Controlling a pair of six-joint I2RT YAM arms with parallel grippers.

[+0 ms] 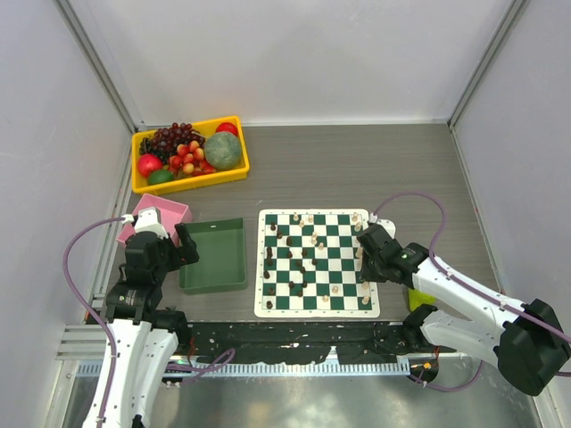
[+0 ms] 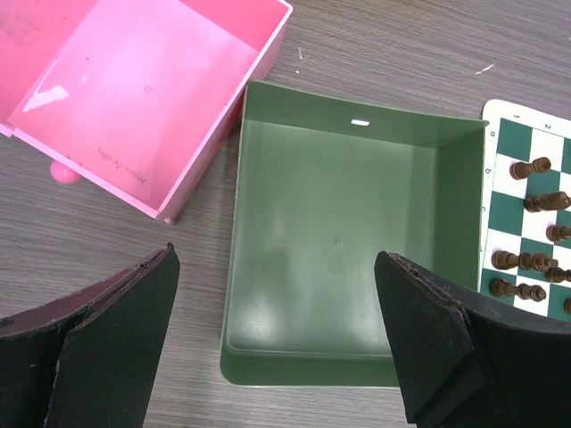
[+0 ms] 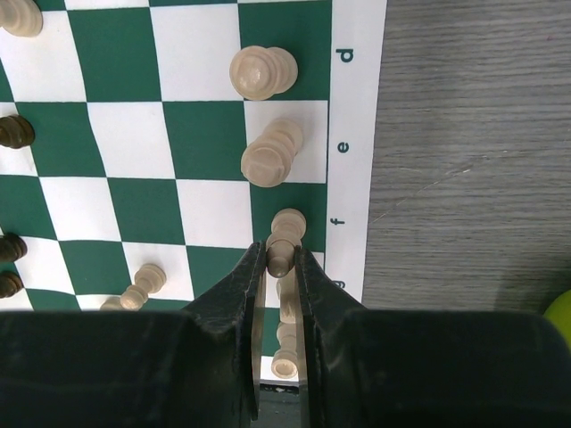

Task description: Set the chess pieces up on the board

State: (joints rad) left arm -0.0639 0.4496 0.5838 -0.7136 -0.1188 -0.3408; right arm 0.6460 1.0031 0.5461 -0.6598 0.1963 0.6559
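While the table (image 1: 357, 169) carries the board (image 1: 312, 313) flat near its front edge, between your two arms, I judge the setup there well short of done: no full ranks have formed. Your green tray (image 1: 214, 259) sits just beside the board's left edge, and the left gripper (image 2: 277, 259) hangs over it with jaws spread wide, holding nothing. Your right gripper (image 3: 278, 254) is pinched tight on a cream piece (image 3: 285, 227) at the board's right edge, beside the lettered border. Of the chess pieces (image 1: 303, 263), dark ones (image 1: 270, 259) scatter from the left edge into the middle, cream ones (image 1: 335, 290) toward the right edge and near-right corner, so most look left to sort.
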